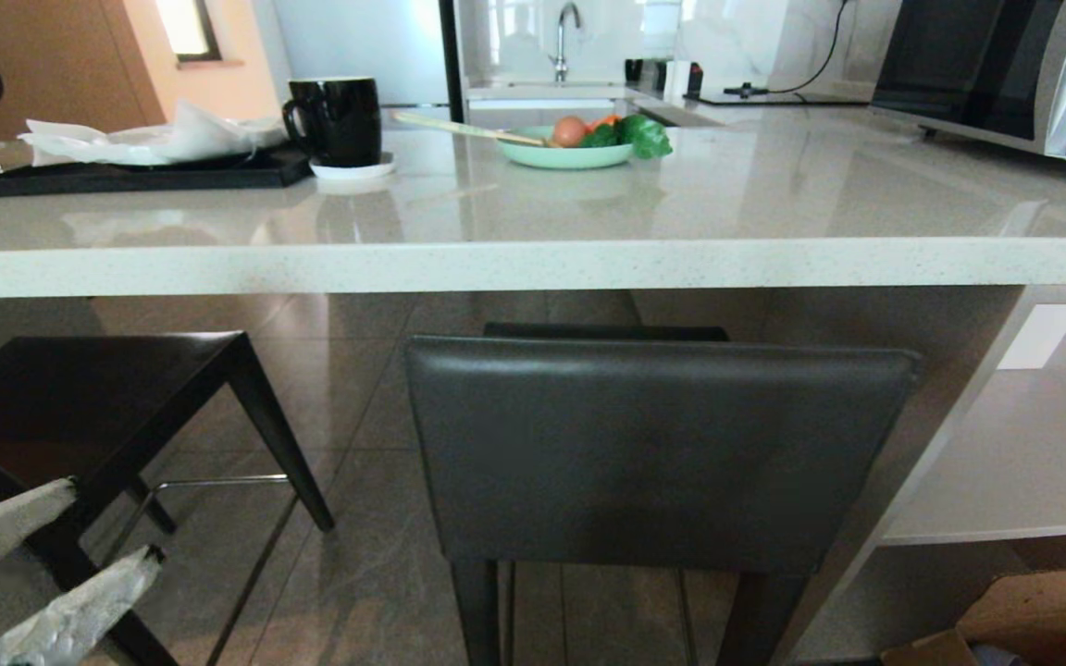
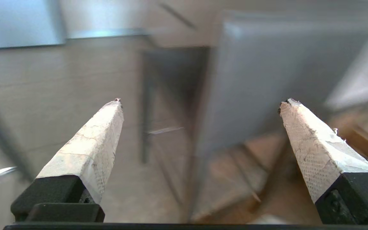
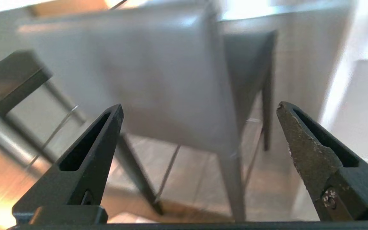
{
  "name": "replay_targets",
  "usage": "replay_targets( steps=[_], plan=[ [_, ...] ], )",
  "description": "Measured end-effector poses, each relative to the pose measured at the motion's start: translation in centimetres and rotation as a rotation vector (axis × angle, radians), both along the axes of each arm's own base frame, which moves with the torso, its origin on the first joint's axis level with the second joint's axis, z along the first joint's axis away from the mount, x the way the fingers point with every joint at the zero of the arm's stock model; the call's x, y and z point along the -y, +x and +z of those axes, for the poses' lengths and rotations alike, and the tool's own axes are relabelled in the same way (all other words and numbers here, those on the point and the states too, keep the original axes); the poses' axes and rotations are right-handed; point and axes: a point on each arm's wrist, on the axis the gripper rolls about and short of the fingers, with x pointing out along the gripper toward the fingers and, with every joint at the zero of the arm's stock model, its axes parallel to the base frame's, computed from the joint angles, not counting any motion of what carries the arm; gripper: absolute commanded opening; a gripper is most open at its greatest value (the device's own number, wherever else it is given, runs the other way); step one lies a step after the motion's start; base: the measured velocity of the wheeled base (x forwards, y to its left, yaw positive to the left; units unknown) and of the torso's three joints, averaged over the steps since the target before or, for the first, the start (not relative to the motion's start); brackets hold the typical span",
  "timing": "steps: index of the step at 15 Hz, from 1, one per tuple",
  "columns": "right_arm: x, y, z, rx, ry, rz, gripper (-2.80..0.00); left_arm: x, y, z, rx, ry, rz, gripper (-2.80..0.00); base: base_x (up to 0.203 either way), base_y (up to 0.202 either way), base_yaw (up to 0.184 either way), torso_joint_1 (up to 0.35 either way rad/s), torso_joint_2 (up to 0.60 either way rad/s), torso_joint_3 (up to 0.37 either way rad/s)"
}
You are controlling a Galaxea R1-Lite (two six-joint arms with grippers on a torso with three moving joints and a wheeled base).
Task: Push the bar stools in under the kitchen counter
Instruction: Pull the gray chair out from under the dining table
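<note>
Bar stool [image 1: 658, 453] centre frame, backrest outside counter [image 1: 533, 264]; both end effectors [image 2: 200, 102] [image 3: 198, 107] spread wide, empty, probably set to push.

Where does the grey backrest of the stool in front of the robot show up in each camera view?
Head view: the backrest fills the lower centre, below the counter edge.
Left wrist view: blurred grey panel, centre to right.
Right wrist view: upper centre.
Shared landmark: the second stool, beside it.

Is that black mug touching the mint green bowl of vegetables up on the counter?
Apart. In the head view, bare glossy stone counter shows between the black mug and the mint green bowl.
</note>
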Motion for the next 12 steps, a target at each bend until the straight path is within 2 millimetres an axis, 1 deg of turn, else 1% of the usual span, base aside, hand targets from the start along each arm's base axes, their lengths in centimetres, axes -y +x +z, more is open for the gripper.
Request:
replay_targets(
  steps=[4,6,8,9,10,12],
  plan=[
    [0.6,1.1,1.2,-0.007,0.007,-0.188,0.00,-1.1,0.9,0.4,-0.006,-0.005,0.189,0.00,0.000,0.000,0.000,0.000,0.00,0.000],
    [1.6,2.2,1.5,-0.039,0.020,-0.364,0.00,-2.2,1.6,0.4,-0.020,-0.003,0.345,0.00,0.000,0.000,0.000,0.000,0.00,0.000],
    [3.2,3.4,2.0,-0.043,0.034,-0.530,0.00,-3.6,2.1,0.5,-0.008,-0.003,0.493,0.00,0.000,0.000,0.000,0.000,0.00,0.000],
    [4.0,3.9,2.3,-0.030,0.038,-0.570,0.00,-4.1,2.2,0.2,0.001,-0.002,0.514,0.00,0.000,0.000,0.000,0.000,0.00,0.000],
    [4.8,4.4,2.3,-0.008,0.039,-0.573,0.00,-4.2,2.2,-0.3,0.010,0.002,0.498,0.00,0.000,0.000,0.000,0.000,0.00,0.000],
    [5.9,4.8,1.5,0.012,0.034,-0.529,0.00,-4.1,2.1,-1.6,0.008,0.010,0.401,0.00,0.000,0.000,0.000,0.000,0.00,0.000]
  ],
)
